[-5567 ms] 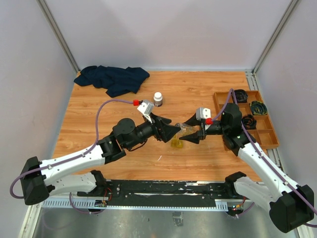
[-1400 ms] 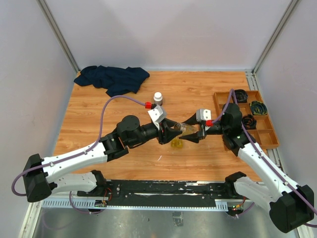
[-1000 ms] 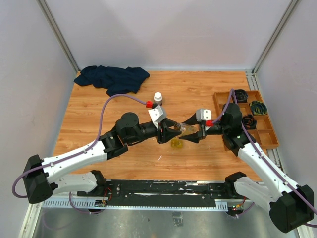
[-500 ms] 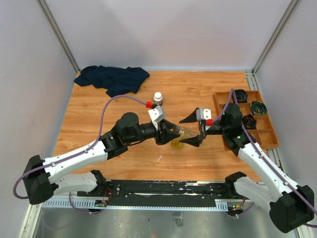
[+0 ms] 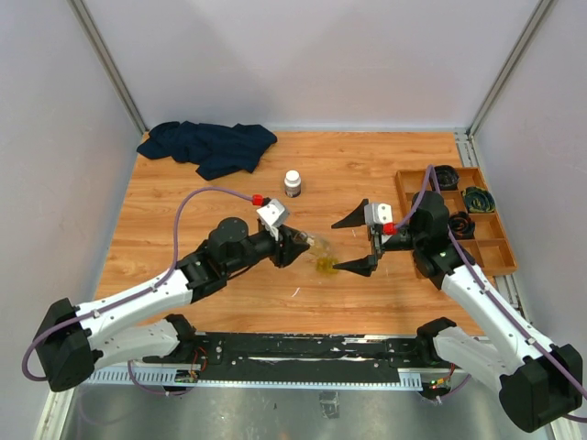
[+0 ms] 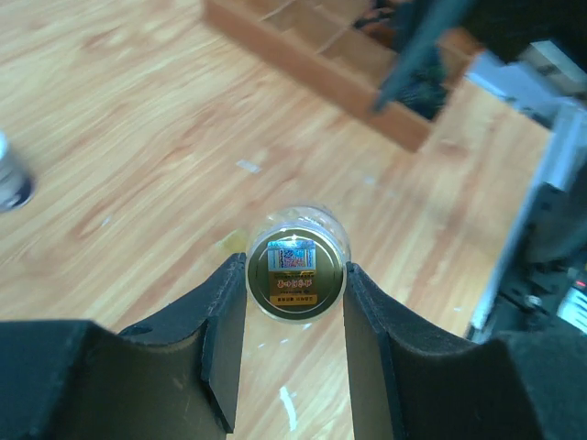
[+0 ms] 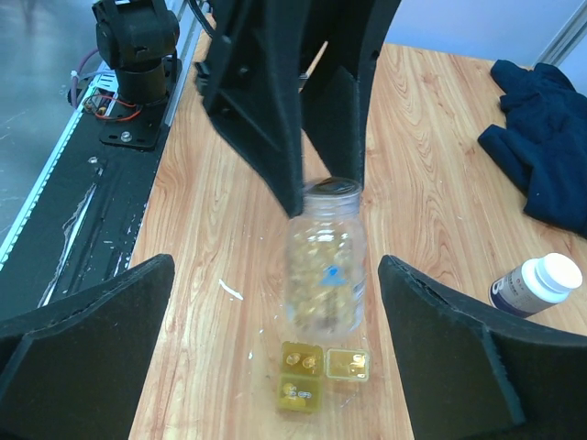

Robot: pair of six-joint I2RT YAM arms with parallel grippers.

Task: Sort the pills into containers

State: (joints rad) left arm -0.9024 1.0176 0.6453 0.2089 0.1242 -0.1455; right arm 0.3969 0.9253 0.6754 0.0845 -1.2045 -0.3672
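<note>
From above, your left gripper (image 5: pixel 307 246) is clamped on the vial (image 5: pixel 319 246), near the middle of the table (image 5: pixel 183 211). The yellow case (image 5: pixel 326 266) lies on the wood just nearer to the arm bases than the vial. Your right gripper (image 5: pixel 335 247) stands wide, one finger on the far side of the vial and one on the near side, neither touching it. The white-capped bottle (image 5: pixel 293 183) stands upright farther back, the dark blue cloth (image 5: pixel 209 147) is crumpled at the far left corner, and the wooden tray (image 5: pixel 502 249) sits along the right edge.

In your left wrist view, both fingers (image 6: pixel 225 321) press the sides of the vial's round gold end (image 6: pixel 295 272), which bears a small label. The clear body points away from the camera over the wood. The tray (image 6: pixel 312 69) crosses the top of this view.

In your right wrist view, the fingers (image 7: pixel 83 339) are spread to either side of the picture with nothing between them but the vial (image 7: pixel 326 266). It is gripped at its far end by the left arm's black fingers (image 7: pixel 266 110). The case (image 7: pixel 348 365) lies open just below it in the picture, with yellowish pills (image 7: pixel 301 362) in its compartments. You cannot tell here whether the vial touches the table. The bottle (image 7: pixel 541 284) and the cloth (image 7: pixel 550 137) show at the right.
</note>
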